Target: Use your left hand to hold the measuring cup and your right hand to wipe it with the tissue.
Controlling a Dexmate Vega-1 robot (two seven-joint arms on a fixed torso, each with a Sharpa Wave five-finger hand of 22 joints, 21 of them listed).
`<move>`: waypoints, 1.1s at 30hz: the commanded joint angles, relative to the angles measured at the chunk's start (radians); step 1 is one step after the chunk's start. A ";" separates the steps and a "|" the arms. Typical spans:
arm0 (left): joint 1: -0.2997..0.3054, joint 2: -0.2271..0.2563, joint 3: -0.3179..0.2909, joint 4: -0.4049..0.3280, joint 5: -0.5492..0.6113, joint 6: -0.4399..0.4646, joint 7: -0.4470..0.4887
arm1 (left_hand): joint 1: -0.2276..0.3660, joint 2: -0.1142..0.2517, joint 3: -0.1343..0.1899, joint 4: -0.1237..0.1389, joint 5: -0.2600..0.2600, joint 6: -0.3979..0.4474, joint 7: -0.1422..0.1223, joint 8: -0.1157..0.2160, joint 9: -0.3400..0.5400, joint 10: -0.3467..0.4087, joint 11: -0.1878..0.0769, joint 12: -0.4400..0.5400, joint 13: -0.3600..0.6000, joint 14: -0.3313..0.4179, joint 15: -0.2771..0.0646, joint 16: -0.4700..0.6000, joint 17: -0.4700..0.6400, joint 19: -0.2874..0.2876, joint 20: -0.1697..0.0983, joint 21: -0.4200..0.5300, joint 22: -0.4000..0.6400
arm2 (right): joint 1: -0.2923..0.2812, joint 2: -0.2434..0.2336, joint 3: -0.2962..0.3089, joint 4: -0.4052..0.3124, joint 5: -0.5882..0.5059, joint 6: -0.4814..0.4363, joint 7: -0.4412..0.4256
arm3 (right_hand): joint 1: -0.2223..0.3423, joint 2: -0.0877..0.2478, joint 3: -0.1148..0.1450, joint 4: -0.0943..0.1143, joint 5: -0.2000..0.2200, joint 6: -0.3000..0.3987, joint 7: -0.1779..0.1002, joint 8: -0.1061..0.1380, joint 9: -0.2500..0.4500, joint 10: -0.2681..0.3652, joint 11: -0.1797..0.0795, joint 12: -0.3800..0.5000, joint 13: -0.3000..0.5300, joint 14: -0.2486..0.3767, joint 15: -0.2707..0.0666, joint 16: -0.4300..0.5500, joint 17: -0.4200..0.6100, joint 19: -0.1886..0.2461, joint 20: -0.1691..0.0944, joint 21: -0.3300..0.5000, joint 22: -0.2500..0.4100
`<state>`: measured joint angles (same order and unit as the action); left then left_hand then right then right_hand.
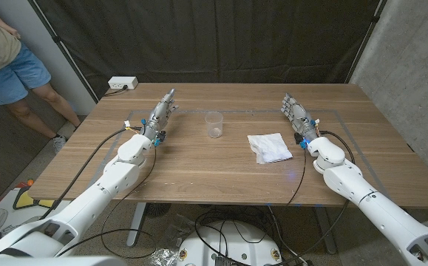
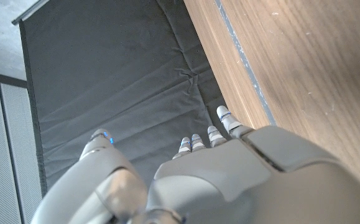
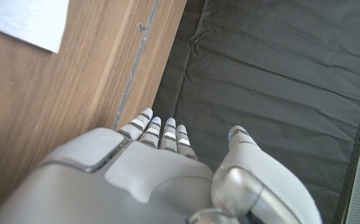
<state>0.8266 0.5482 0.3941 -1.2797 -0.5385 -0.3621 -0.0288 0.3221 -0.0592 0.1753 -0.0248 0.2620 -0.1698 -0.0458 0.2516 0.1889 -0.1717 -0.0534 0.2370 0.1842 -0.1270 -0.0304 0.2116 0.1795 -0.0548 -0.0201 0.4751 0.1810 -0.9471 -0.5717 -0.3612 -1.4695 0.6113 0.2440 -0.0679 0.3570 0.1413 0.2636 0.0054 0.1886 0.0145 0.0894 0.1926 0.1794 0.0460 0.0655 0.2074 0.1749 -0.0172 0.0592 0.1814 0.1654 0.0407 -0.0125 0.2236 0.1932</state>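
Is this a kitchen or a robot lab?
Probably a robot test room, not a kitchen. A black curtain hangs behind the wooden table, cables trail underneath, and only a clear measuring cup and a tissue are set out.

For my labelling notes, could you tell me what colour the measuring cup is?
The measuring cup is clear, colourless plastic, best seen in the head view.

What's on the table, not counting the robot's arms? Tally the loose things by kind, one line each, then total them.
Clear measuring cup: 1
White tissue: 1
White power strip, at the table's far left corner: 1
Total: 3
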 commanded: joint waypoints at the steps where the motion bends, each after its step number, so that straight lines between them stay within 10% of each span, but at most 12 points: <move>1: -0.038 0.025 0.041 0.034 0.092 -0.060 -0.037 | 0.033 -0.034 -0.010 -0.022 0.005 -0.088 0.035 0.008 0.003 0.004 0.002 -0.004 0.005 0.004 -0.002 -0.008 0.001 0.006 -0.043 -0.003 0.001 | -0.067 -0.033 0.020 -0.086 -0.007 -0.012 -0.044 | 0.010 0.000 0.000 -0.007 0.003 0.008 -0.002 0.008 0.002 0.007 0.001 0.004 0.004 0.012 0.004 0.003 0.005 0.007 0.003 0.005 0.005; 15: -0.072 0.065 0.085 0.008 0.222 -0.074 -0.030 | 0.123 -0.070 -0.017 -0.077 0.021 -0.060 0.064 0.009 0.004 0.038 0.001 -0.006 0.006 0.021 -0.001 -0.014 0.000 0.029 -0.045 -0.014 -0.001 | -0.118 -0.049 0.026 -0.145 -0.023 -0.019 -0.078 | 0.011 -0.001 0.000 -0.010 0.002 0.011 -0.005 0.007 0.003 0.009 -0.001 0.003 0.004 0.013 0.005 0.001 0.005 0.007 0.004 0.005 0.006; 33: -0.112 0.124 0.139 -0.039 0.371 -0.069 -0.057 | 0.282 -0.091 -0.048 -0.132 0.067 -0.095 0.055 -0.024 0.013 -0.030 0.007 -0.041 0.017 0.024 0.010 -0.022 0.008 0.055 0.038 -0.030 0.013 | -0.167 -0.045 0.034 -0.181 -0.032 -0.003 -0.108 | 0.010 -0.002 -0.002 -0.014 0.001 0.013 -0.001 0.004 0.003 0.012 0.003 0.002 0.004 0.014 0.006 0.000 0.006 0.007 0.007 0.005 0.007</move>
<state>0.7442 0.6358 0.4964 -1.2903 -0.2550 -0.4355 -0.0703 0.5873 -0.1469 0.1287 -0.1522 0.3200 -0.1722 0.0128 0.2328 0.1981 -0.1703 -0.0557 0.1974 0.1981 -0.0935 -0.0281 0.1920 0.1843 0.0055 0.0090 0.4469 0.1888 -1.0849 -0.6177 -0.3326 -1.6274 0.5861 0.2277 -0.1557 0.3570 0.1413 0.2609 -0.0029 0.1886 0.0196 0.0841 0.1965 0.1792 0.0530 0.0621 0.2074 0.1746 -0.0119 0.0645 0.1813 0.1652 0.0441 -0.0089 0.2236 0.1980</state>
